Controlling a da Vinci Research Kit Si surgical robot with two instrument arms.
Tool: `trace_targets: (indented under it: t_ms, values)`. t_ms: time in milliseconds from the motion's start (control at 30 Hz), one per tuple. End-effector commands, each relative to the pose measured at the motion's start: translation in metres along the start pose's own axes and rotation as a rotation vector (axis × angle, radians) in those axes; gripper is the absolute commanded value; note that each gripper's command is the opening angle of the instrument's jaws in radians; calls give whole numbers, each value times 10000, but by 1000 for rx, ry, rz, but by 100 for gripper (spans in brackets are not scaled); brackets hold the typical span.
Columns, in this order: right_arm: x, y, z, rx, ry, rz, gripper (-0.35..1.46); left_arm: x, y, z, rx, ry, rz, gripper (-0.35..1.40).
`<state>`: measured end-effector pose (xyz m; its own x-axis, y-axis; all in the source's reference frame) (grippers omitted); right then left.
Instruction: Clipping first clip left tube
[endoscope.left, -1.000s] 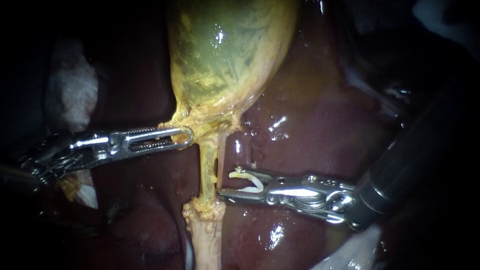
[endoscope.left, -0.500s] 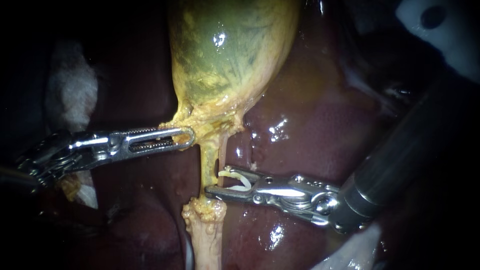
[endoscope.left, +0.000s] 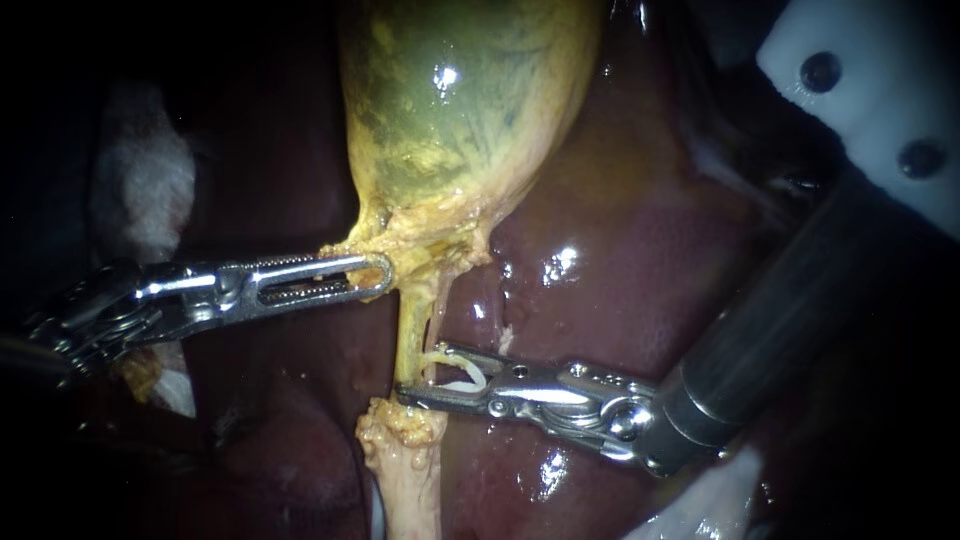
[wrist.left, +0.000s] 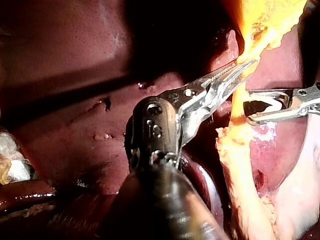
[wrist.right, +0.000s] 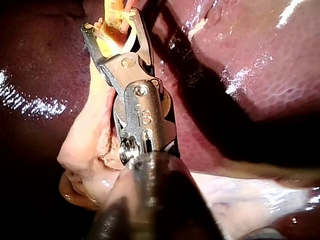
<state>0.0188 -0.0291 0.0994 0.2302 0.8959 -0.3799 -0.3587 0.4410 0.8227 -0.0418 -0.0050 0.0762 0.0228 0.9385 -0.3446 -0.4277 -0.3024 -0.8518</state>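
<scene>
The liver (endoscope.left: 640, 260) filled the back of the endoscope view, dark red and wet from edge to edge. Down from the top centre hung the gallbladder (endoscope.left: 460, 100), green-yellow and taut, narrowing to a ragged yellow neck near the middle of the frame.

In from the upper right slanted the right instrument (endoscope.left: 420, 372), with a thick dark shaft. It passed under a white plastic block (endoscope.left: 880, 110) in the upper right corner. From the left edge came the left instrument (endoscope.left: 370, 275), lying nearly level. Its slotted jaws were clamped on the yellow tissue at the gallbladder's neck.

Below that neck ran the left tube (endoscope.left: 408, 335), yellow, straight down the centre to a pale knobbly stump (endoscope.left: 410, 465) at the bottom. A thinner pinkish tube (endoscope.left: 441, 300) ran just beside it on its right.

The right instrument's jaws stood apart, carrying a white clip (endoscope.left: 458, 372) seated against both of them. The lower jaw's tip reached across the left tube just above the stump. The right wrist view showed yellow tissue sitting between those jaws, inside the clip's arms. The clip was not squeezed closed.
</scene>
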Motion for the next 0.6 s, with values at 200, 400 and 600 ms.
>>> trace_targets:
  t_ms: [200, 400, 600]
  values:
    - [2, 0, 9, -5, 3, 1, 55, 1, 6, 1, -4, -2, -2, -35]
    - [3, -1, 17, -8, 6, 1, 55, 3, 9, 1, -4, -2, -4, -35]
    - [2, -1, 16, -8, 5, 1, 55, 3, 7, 1, -6, -3, -3, -35]
